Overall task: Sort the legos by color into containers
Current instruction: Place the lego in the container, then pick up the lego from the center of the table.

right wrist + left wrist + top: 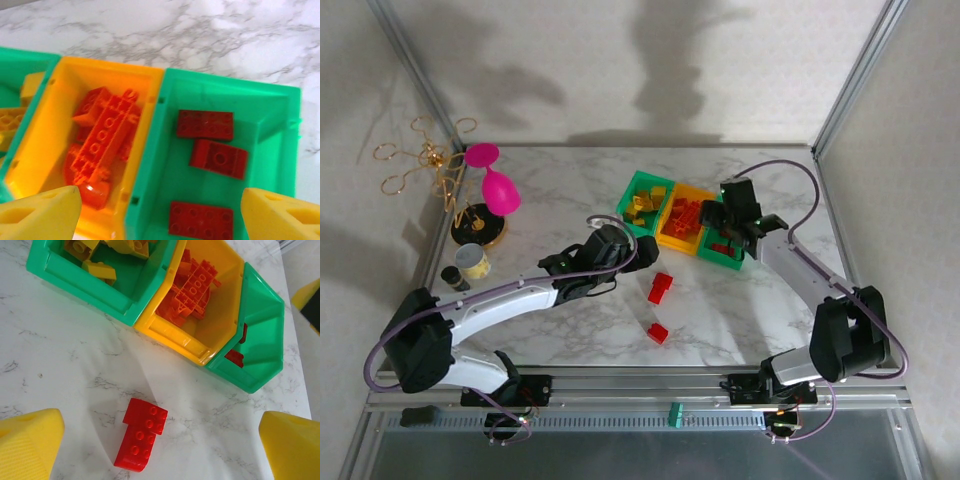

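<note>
Three joined containers stand at the back right: a green one (642, 200) with yellow legos (102, 271), a yellow-orange one (685, 222) with orange legos (102, 135), and a green one (725, 248) with three red legos (219, 158). My right gripper (160, 215) hangs open over that last bin (165, 165), nothing between its fingers. On the marble lies a red lego (141, 440) made of two joined bricks (661, 287). My left gripper (160, 450) is open above it, its pads well apart on either side. Another red lego (658, 333) lies nearer the front.
A pink goblet (495, 185), a gold wire stand (430, 160), a cream cup (473, 260) and a small dark object (455, 278) stand at the left. Metal frame posts rise at the back corners, and a rail runs along the near edge (640, 385).
</note>
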